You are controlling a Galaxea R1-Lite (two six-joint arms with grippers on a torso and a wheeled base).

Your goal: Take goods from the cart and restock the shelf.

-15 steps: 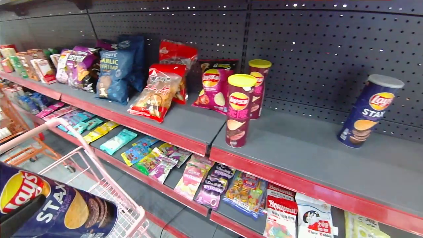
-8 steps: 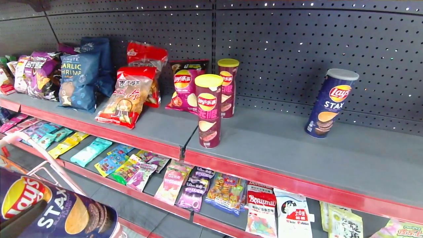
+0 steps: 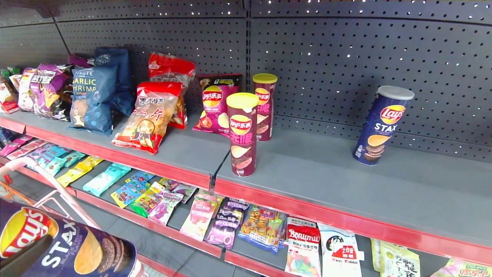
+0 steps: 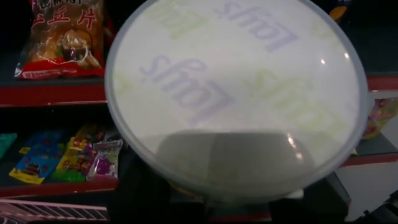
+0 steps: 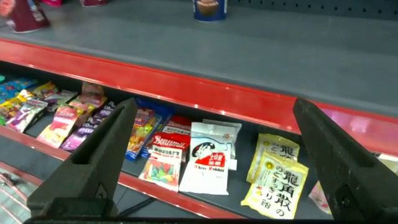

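Observation:
A blue chips can [image 3: 77, 250] lies tilted at the lower left of the head view with my left gripper shut on it; one dark finger [image 3: 23, 254] crosses its label. Its clear lid [image 4: 236, 81] faces the left wrist camera. A matching blue can [image 3: 380, 127] stands upright at the right of the grey shelf [image 3: 326, 181], and its base [image 5: 210, 9] shows in the right wrist view. My right gripper [image 5: 217, 162] is open, fingers wide apart, in front of the shelf's red front edge [image 5: 249, 99].
Two maroon yellow-lidded cans [image 3: 242, 134] [image 3: 263, 107] stand mid-shelf, with snack bags [image 3: 153, 115] to their left. There is bare shelf between the maroon cans and the blue can. Candy packets [image 3: 215, 219] fill the lower shelf. The pink cart handle [image 3: 38, 173] shows at lower left.
The head camera has swung right, so the shelf and cart slid left in the picture. The held can stays at the lower left corner. No thing on the shelf has moved.

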